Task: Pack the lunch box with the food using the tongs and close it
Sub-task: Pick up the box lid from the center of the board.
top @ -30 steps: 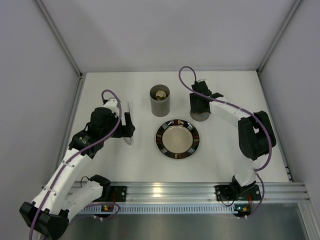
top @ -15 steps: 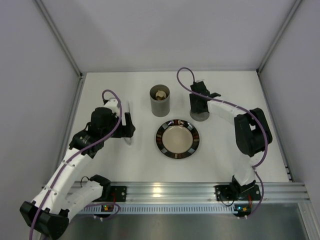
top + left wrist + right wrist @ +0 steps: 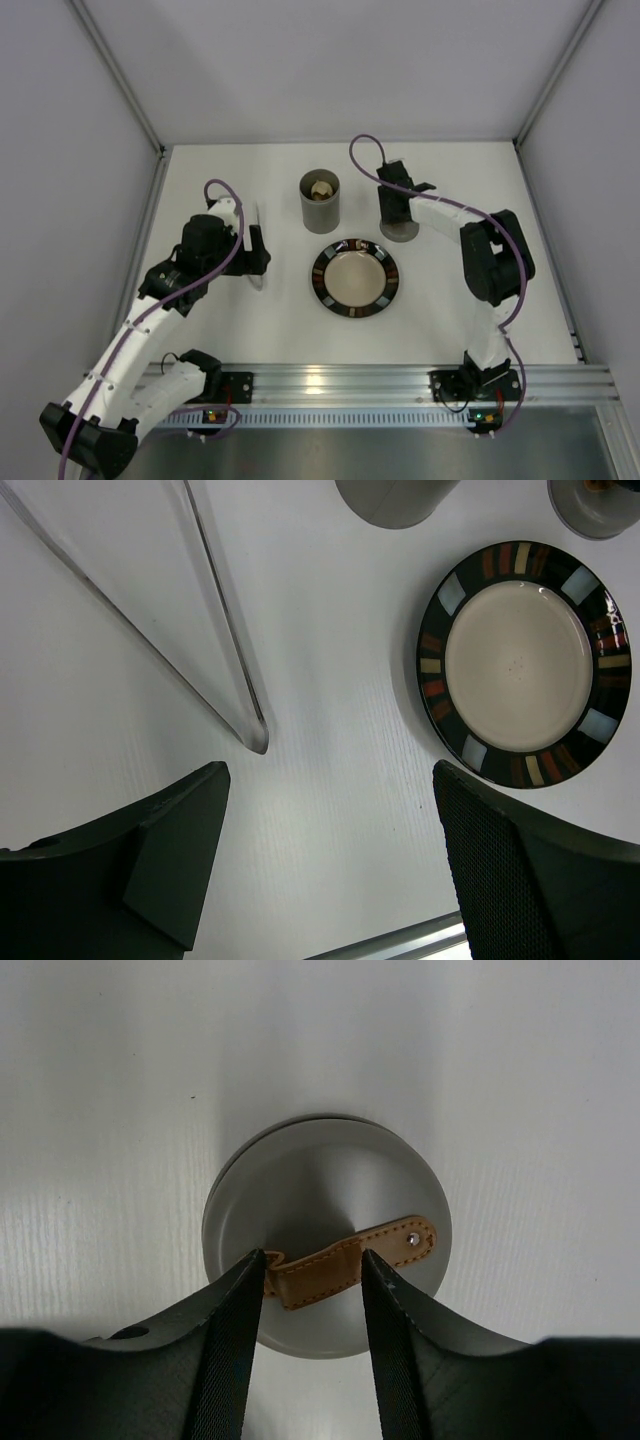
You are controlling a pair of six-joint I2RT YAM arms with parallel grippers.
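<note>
the right gripper (image 3: 312, 1278) hangs straight over the flat grey lid (image 3: 325, 1185), its jaws about half parted, neither spread wide nor clenched. its two dark fingers (image 3: 232, 1345) stand on either side of the near end of the tan leather strap (image 3: 392, 1240) that lies across the lid's top. the strap shows in the gap between them and runs on past one finger. the wrist view does not settle whether the fingertips touch the strap or the lid, and nothing is gripped - the lid lies flat on the white table (image 3: 230, 180).

the lunch box (image 3: 320, 208) stands upright at the far middle of the table, well left of the lid, its round mouth uncovered. a pale piece of food (image 3: 320, 187) shows inside it. the dark plate (image 3: 436, 680) with its striped rim and cream centre sits nearer the arms, between the two grippers.

the left gripper (image 3: 328, 810) is spread wide and holds nothing. the silver tongs (image 3: 255, 738) lie on the table just ahead of its fingers - close, but apart from them.
</note>
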